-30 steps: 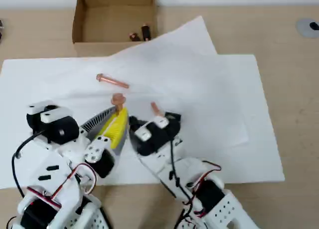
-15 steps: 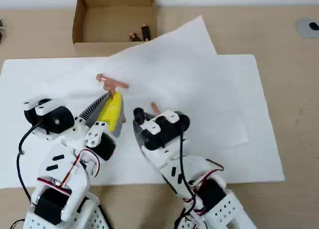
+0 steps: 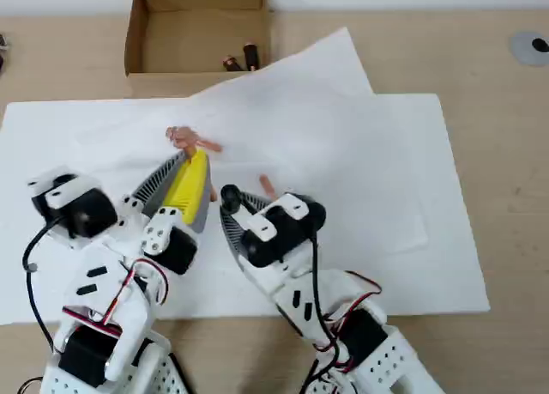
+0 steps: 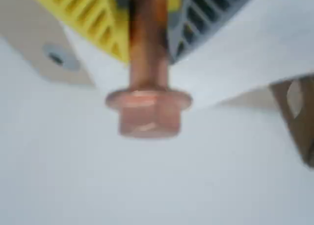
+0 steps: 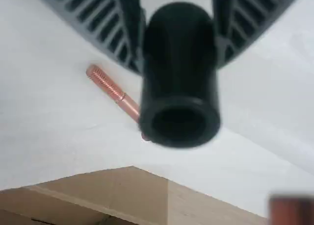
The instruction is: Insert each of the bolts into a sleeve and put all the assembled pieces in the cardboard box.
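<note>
White paper [image 3: 360,154] is covering the tabletop from above, with the cardboard box [image 3: 135,42] sitting at the far edge and the left gripper [image 3: 190,156] pinching a copper bolt [image 3: 180,138]. Left wrist: its fingers [image 4: 83,14] are clamping the bolt's shank. Right wrist: the right gripper [image 5: 179,34] is squeezing a black sleeve [image 5: 179,87], with a loose bolt [image 5: 110,90] lying on the paper beside it.

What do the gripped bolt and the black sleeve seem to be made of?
The copper-coloured hex-head bolt: probably metal, copper-plated or copper; soft sheen on shank and flange. The black cylindrical sleeve: likely rubber or plastic; matte, hardly any glare, though coated metal is possible.
</note>
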`<state>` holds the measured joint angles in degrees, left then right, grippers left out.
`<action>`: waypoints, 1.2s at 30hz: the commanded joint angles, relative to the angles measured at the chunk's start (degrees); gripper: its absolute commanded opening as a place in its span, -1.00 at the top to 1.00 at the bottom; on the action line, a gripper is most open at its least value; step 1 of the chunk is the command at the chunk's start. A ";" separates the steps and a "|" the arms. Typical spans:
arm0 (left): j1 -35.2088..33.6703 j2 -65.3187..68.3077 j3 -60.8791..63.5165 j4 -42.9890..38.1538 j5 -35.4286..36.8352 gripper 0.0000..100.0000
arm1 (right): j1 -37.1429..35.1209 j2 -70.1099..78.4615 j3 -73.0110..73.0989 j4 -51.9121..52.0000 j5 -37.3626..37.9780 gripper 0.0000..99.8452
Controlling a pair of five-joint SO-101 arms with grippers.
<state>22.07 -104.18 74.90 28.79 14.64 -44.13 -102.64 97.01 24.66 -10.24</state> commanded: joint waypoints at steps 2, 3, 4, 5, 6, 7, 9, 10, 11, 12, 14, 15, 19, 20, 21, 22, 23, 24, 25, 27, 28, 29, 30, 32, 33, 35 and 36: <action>0.00 -0.31 -3.43 -2.81 -0.09 0.98 | -0.92 -0.13 0.04 -1.49 0.00 0.98; 0.00 -0.31 -3.08 -2.90 -0.09 0.98 | -0.92 -0.13 0.04 -1.49 0.00 0.98; 0.09 -0.31 -2.55 -3.08 -0.09 0.98 | -0.92 -0.13 0.04 -1.49 0.00 0.98; 0.18 -0.31 -2.11 -3.08 0.00 0.98 | -1.01 -0.13 0.04 -1.49 0.00 0.98; 0.62 -0.31 -1.58 -3.08 0.18 0.98 | -1.01 -0.13 0.04 -1.58 0.00 0.98; 1.32 -0.40 -0.88 -3.08 0.26 0.98 | -1.01 -0.13 0.04 -1.67 0.00 0.98; 2.29 -0.40 0.35 -3.08 0.35 0.98 | -1.01 -0.13 0.04 -1.76 0.00 0.98; 2.64 -0.40 0.88 -3.08 0.35 0.98 | -1.01 -0.31 0.04 -1.76 0.00 0.98; 3.08 -0.40 1.23 -3.08 0.44 0.98 | -1.01 -0.48 0.04 -1.76 0.00 0.98; 3.52 -0.40 1.67 -3.08 0.44 0.98 | -1.01 -0.57 0.04 -1.76 0.00 0.98; 4.40 -0.40 2.11 -3.08 0.44 0.98 | -1.01 -0.57 0.04 -1.85 0.00 0.98; 4.75 -0.40 2.20 -3.08 0.44 0.98 | -1.01 -0.57 0.04 -1.85 0.00 0.98; 4.48 -0.40 4.13 -4.48 -0.09 0.98 | -1.01 -0.57 0.04 -1.85 0.00 0.98; 4.40 -0.40 4.66 -4.84 -0.09 0.98 | -1.01 -0.57 0.04 -1.85 0.00 0.98; 4.48 -0.40 5.19 -5.10 -0.09 0.98 | -1.01 -0.57 0.04 -1.85 0.00 0.98; 4.57 -0.40 5.63 -5.10 -0.09 0.98 | -1.01 -0.57 0.04 -1.85 0.00 0.98; 4.66 -0.48 5.98 -5.19 -0.09 0.98 | -1.01 -0.57 0.04 -1.85 0.00 0.98; 4.66 -0.48 6.42 -5.27 -0.09 0.98 | -1.01 -0.57 0.04 -1.85 0.00 0.98; 4.66 -0.48 7.03 -6.15 -0.09 0.98 | -1.01 -0.57 0.04 -1.85 0.00 0.98; 4.22 -0.48 8.44 -9.05 -1.05 0.98 | -1.01 -0.57 0.04 -1.85 0.00 0.98; 4.22 -0.48 8.97 -10.73 -2.37 0.98 | -1.01 -0.57 0.04 -1.85 0.00 0.98; 4.22 -0.48 9.58 -12.31 -3.60 0.99 | -1.01 -0.57 0.04 -1.76 0.00 0.98; 4.22 -0.48 10.29 -14.07 -4.48 0.99 | -1.01 -0.57 0.04 -1.58 0.00 0.98; 4.22 -0.48 11.34 -17.14 -6.42 0.99 | -1.01 -0.57 0.04 -1.49 0.00 0.98; 4.22 -0.48 11.52 -18.11 -7.12 0.99 | -1.01 -0.57 0.04 -1.49 0.00 0.98; 4.48 -0.48 11.87 -18.90 -7.82 0.99 | -1.01 -0.57 0.04 -1.49 0.00 0.98; 4.48 -0.48 11.96 -18.90 -7.82 0.99 | -1.01 -0.57 0.04 -1.49 0.00 0.98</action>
<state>26.37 -104.18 87.03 12.09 7.69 -44.31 -102.64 97.01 24.48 -10.24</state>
